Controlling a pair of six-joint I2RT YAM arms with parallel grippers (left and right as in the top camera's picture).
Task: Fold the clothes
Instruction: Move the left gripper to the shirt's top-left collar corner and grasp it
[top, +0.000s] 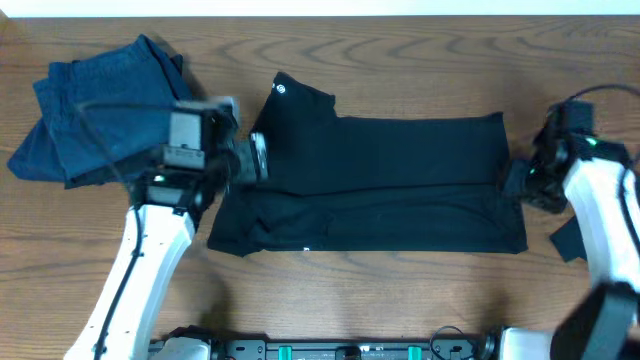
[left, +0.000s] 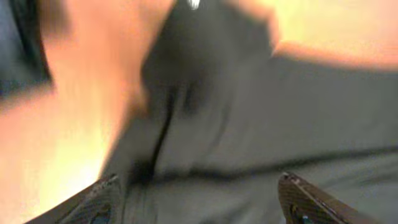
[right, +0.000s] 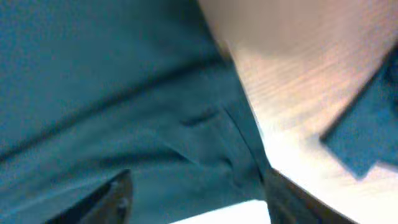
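Black garment (top: 400, 180) lies flat on the counter (top: 400, 300), long axis left-right. The crease along its middle suggests it's already doubled lengthwise. Round white logo (top: 280, 89) is at its far left corner, small white label (top: 307, 249) on its near edge. Left claw (top: 257, 157) sits over the garment's left short end and right claw (top: 518, 180) at its right short end, so there is 1 arm per end, neither nearer overall. Both claws are wide with nothing pinched. The wrist views show fingers spread with cloth lying loose between them, though the left wrist view is blurred. My read is that the next fold goes end to end across that long axis. The garment lies inboard of each claw, so whichever arm carries has to pinch its own short edge and travel along the axis toward the other. Fabric is soft, thin and matte, lying smooth with a few shallow wrinkles near the left end. It will likely sag and drag if lifted from 1 point. Blue clothes (top: 95, 115) are laid in a stack well left of the garment, heavier weave, already folded. There's a small dark scrap (top: 568, 240) just off the garment's near right corner. I cannot tell what it is.
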